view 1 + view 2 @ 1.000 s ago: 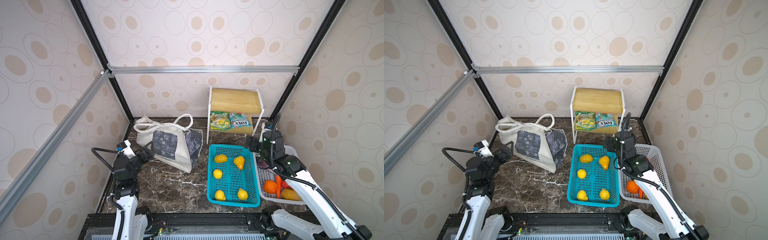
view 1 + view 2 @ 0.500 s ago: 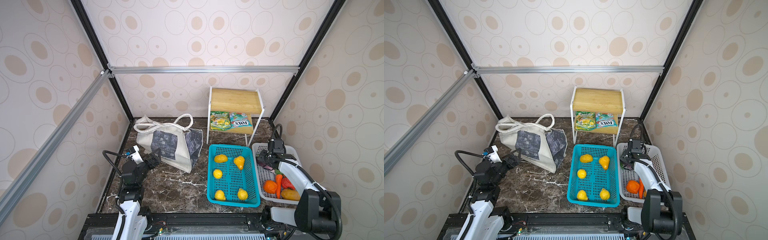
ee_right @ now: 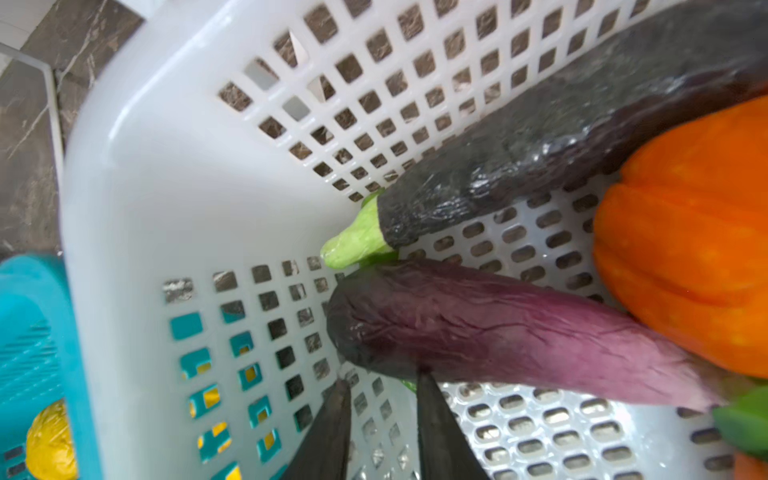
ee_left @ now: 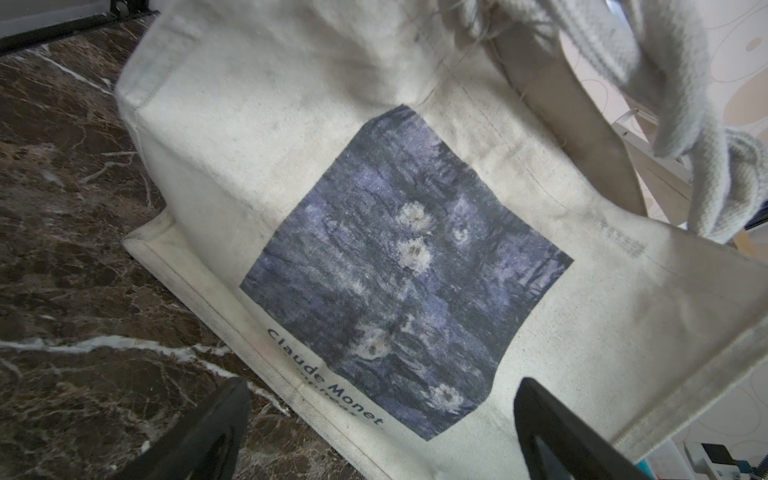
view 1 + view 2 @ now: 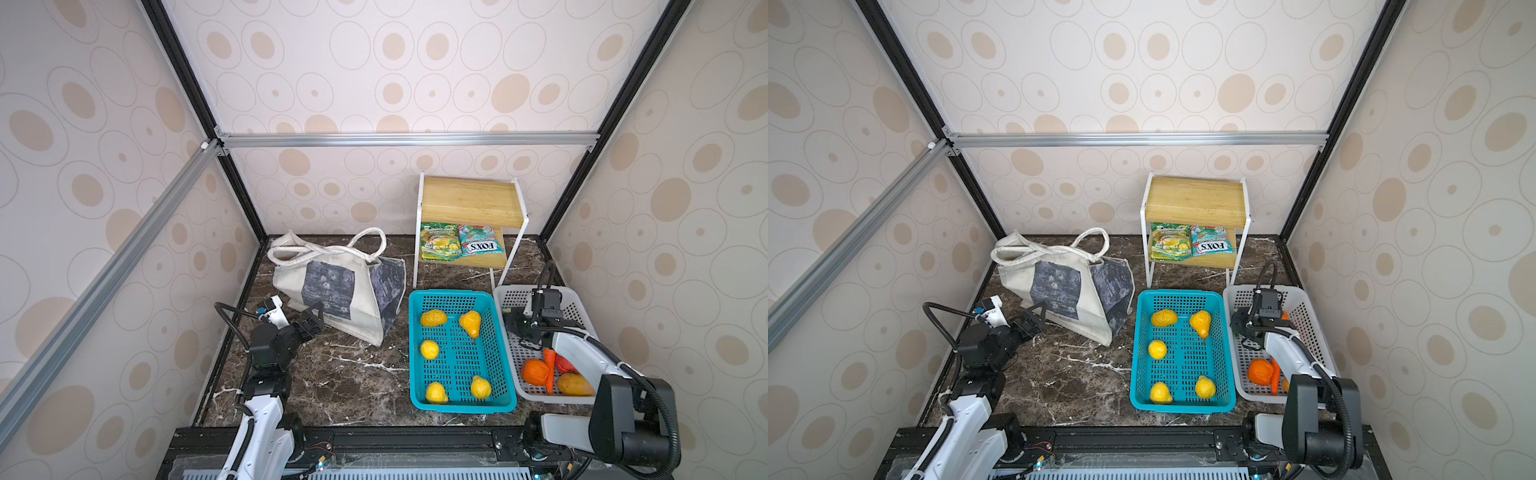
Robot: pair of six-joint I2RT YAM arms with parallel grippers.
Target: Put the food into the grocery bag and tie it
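Taking the back wall as twelve o'clock in both top views, you have the grocery bag (image 5: 332, 286) standing at about ten o'clock on the marble table (image 5: 345, 374), its rope handles (image 5: 328, 250) lying across its top. Your left gripper (image 5: 312, 322) sits at the bag's seven o'clock, jaws spread wide and holding nothing; in the left wrist view its fingers (image 4: 216, 424) frame the blue printed panel (image 4: 399, 266).

The food lies apart from the bag: the candy packets (image 5: 480, 245) rest on the lower tier of the wooden shelf (image 5: 469, 199) at one o'clock; the produce is in the white basket (image 5: 509, 297) at three o'clock, just beyond the teal basket (image 5: 415, 353) of yellow fruit (image 5: 433, 318).

Your right gripper (image 3: 383, 378) is down in the white basket's twelve o'clock end; its jaws are drawn close with a narrow gap, tips at the edge of the purple eggplant (image 3: 498, 328); the view is blurred there, so you cannot tell whether they pinch it. A darker eggplant (image 3: 561, 137) and a ribbed orange fruit (image 3: 685, 232) lie just beside it; the potato (image 5: 573, 384) lies toward the basket's five o'clock corner.
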